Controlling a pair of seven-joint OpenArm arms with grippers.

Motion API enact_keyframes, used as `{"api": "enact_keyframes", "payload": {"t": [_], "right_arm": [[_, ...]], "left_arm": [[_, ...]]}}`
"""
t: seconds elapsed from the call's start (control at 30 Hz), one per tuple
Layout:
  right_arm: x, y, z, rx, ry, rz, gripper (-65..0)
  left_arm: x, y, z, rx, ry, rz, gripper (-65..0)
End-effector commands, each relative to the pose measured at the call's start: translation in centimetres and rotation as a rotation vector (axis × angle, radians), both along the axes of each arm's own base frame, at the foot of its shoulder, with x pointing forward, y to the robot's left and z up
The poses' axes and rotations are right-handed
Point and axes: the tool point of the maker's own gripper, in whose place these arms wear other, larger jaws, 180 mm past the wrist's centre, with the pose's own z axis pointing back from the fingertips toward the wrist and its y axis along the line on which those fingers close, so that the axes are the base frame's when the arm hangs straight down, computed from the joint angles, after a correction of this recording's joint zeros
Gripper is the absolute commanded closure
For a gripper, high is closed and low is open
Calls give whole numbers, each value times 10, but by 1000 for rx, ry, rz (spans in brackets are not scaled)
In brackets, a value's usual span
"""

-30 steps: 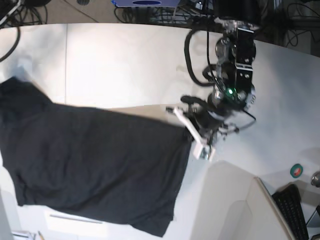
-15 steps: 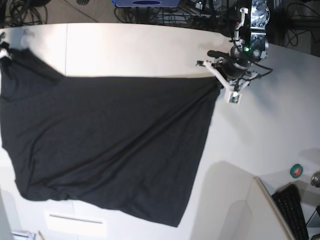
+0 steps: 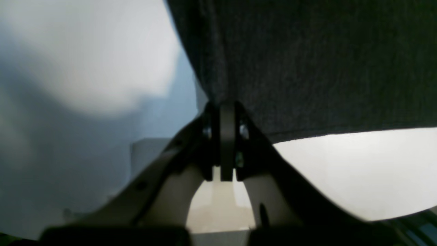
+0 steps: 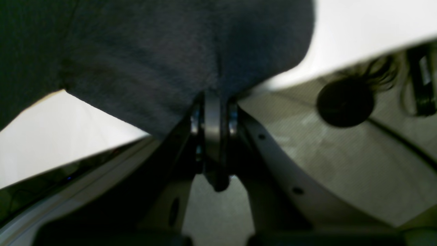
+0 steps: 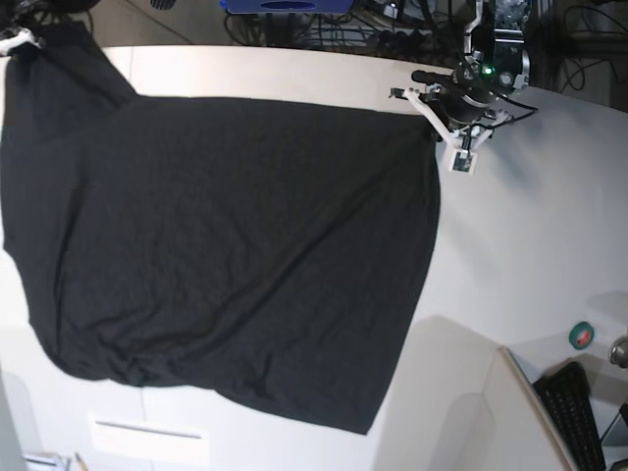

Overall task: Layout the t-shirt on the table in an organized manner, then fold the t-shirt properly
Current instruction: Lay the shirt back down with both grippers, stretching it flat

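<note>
The black t-shirt (image 5: 226, 255) lies spread over most of the off-white table (image 5: 530, 226), plain side up, with its far edge stretched between my two grippers. At the far right corner of the cloth, my left gripper (image 5: 437, 126) is shut on the fabric; the left wrist view shows the jaws (image 3: 227, 112) pinching the shirt (image 3: 307, 61). My right gripper (image 5: 14, 41) sits at the far left corner, barely in the base view. Its wrist view shows it (image 4: 215, 102) shut on a fold of the shirt (image 4: 153, 51). The near hem lies loose and wrinkled.
A green tape roll (image 5: 582, 336) and a black keyboard (image 5: 574, 412) sit at the near right, beside a raised white panel (image 5: 461, 392). Cables and a blue object (image 5: 285, 5) lie beyond the far table edge. A white label (image 5: 147, 432) marks the near edge.
Both grippers have carried the shirt's edge toward the far side of the table and apart. The cloth was already spread wide and is now somewhat wider and flatter.
</note>
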Motion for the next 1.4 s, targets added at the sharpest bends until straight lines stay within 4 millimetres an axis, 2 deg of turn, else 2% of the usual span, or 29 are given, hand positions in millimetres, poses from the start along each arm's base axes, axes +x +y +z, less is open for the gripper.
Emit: {"api": "enact_keyframes", "payload": {"t": [0.0,0.13,0.4,0.53,0.63,0.73,0.83,0.97,1.03,1.27,1.37], "right_arm": [[1,-18,14,-50,-36,-19,0],[-17,-37,23,-88,-38,-103,0],[-35,-39,23,-95,-2,-111,0],[-32,-34,21,-84,-2,-99,0],[-25,-33,25,-95,-14,-78,0],[-8,-35,39,-132,-54,-43,0],[26,-28,53,-158,-120,22,0],[70,-22,66,-173,-202,82,0],[89,-17,66,-159,-206,130,0],[160,-13,82,-150,-290,220,0],[185,-17,79,-122,-301,186,0]], "left_arm": [[3,3,8,8,-30,2,0],[-6,-2,18,6,-45,-9,0],[-21,-3,16,5,-19,-11,0],[-23,-3,16,5,-18,-11,0],[-20,-5,27,7,-48,-19,0],[-18,-8,38,8,-73,-28,0],[-10,-9,42,7,-91,-31,0],[15,-12,52,0,-147,-33,0],[28,-16,56,-10,-158,-24,0],[67,-22,51,-30,-131,1,0],[83,-21,50,-33,-139,7,0]]}}
